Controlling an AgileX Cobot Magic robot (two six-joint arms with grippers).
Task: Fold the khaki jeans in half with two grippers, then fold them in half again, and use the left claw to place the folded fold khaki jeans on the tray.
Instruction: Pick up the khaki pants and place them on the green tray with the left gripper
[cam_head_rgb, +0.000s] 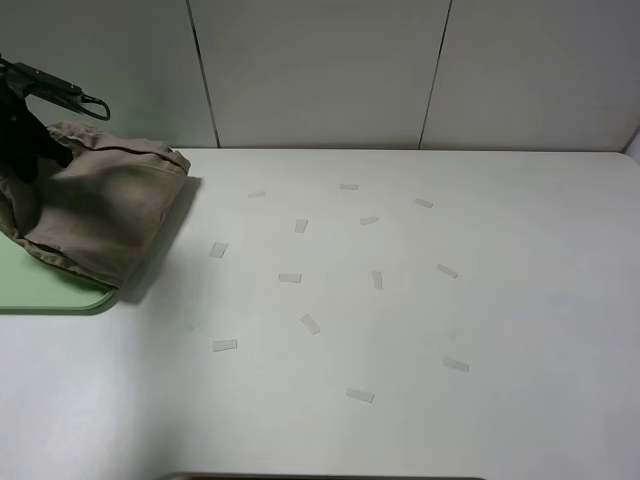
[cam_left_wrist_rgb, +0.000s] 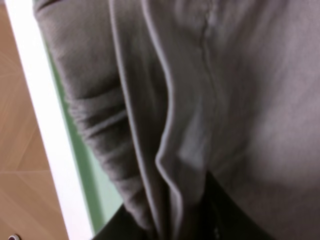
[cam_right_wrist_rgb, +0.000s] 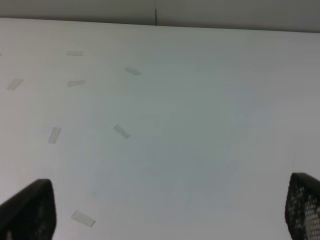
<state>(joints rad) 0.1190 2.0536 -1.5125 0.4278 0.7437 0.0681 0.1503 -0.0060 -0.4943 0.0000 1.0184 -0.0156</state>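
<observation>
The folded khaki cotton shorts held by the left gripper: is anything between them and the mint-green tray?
Nothing visible. The folded khaki cotton shorts, pinched by the black left gripper, already hang partly over the flat mint-green plastic tray, whose visible part is bare.

folded khaki jeans (cam_head_rgb: 105, 215) bunched over mint tray (cam_head_rgb: 45, 290), far left.

One khaki jeans bundle (cam_head_rgb: 100, 215); one tray (cam_head_rgb: 50, 290); one bench (cam_head_rgb: 500, 300); thirteen tape strips (cam_head_rgb: 290, 278); two hands, left hand (cam_head_rgb: 20, 150), right hand (cam_right_wrist_rgb: 170, 210).
</observation>
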